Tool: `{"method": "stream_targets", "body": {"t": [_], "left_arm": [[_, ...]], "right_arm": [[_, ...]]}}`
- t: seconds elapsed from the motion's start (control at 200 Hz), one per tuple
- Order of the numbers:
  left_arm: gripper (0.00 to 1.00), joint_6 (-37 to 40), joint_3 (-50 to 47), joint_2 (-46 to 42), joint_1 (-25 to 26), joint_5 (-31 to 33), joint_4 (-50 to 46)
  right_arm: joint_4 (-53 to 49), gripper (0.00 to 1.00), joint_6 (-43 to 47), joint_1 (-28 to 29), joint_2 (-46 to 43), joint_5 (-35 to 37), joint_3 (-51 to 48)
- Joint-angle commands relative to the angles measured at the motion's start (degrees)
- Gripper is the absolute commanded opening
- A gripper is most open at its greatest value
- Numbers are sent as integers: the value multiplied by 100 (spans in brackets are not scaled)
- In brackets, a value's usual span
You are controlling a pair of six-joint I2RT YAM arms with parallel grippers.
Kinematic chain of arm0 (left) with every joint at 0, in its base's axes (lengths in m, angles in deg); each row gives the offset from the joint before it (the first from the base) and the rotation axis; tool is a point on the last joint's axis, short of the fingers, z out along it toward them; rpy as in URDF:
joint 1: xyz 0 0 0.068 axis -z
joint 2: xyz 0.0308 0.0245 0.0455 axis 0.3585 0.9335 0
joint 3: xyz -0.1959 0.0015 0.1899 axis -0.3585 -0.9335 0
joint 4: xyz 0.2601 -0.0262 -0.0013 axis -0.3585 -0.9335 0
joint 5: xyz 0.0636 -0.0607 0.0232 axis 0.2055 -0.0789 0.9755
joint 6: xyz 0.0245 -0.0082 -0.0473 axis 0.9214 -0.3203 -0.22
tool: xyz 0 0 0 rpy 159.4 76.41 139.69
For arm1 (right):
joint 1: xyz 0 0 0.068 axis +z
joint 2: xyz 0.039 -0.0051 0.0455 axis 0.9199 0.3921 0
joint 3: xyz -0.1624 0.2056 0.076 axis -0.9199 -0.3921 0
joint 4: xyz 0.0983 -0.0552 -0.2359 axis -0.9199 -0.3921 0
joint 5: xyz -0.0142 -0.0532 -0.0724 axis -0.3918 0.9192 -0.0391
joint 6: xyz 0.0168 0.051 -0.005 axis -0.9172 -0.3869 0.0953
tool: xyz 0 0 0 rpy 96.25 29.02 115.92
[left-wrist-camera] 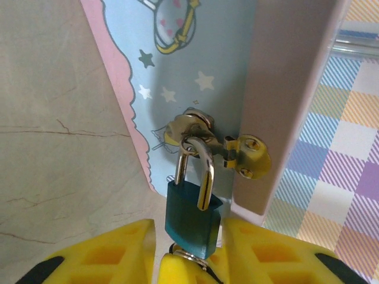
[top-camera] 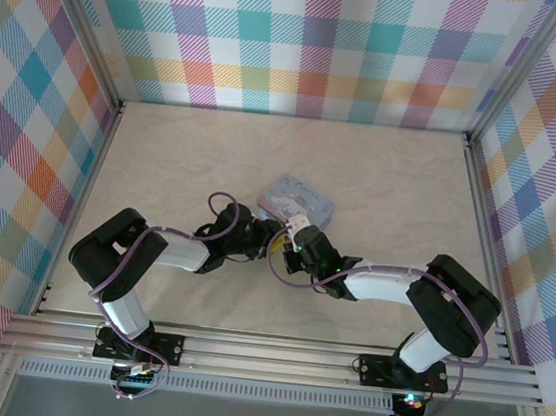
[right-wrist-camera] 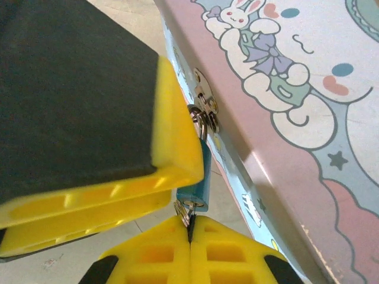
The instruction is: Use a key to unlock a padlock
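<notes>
Padlock [left-wrist-camera: 192, 219] hangs at 6 o'clock of the tin [top-camera: 304, 199], left claw [left-wrist-camera: 189, 229] open around its body, right claw [right-wrist-camera: 190, 228] pinched shut on the key [right-wrist-camera: 184, 210]; a skewed twist could jam or drop it.

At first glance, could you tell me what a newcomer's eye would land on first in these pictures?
Probably the small teal padlock, which hangs from the gold hasp on the pale blue cartoon-printed tin, with the left gripper straddling its body. Next comes the right gripper, its yellow fingers pinched shut on the key just beneath the lock.
</notes>
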Motion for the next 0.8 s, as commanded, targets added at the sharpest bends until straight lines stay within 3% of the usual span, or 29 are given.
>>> {"method": "stream_targets", "body": {"t": [0.0,0.195,0.585,0.795], "left_arm": [[40,175,-126,-292,-99,-67,-146],[50,518,-168,-803,-345,-43,-753],[69,1980,325,-2042,-892,429,-3184],[74,2247,577,-1882,-1054,393,-3311]], "right_arm": [[108,0,-373,-139,-96,-191,-161],[152,0,-851,-399,-336,-716,-319],[213,0,-2030,-1207,-511,-1847,-622],[481,0,-2420,-1559,-383,-2274,-833]]}}
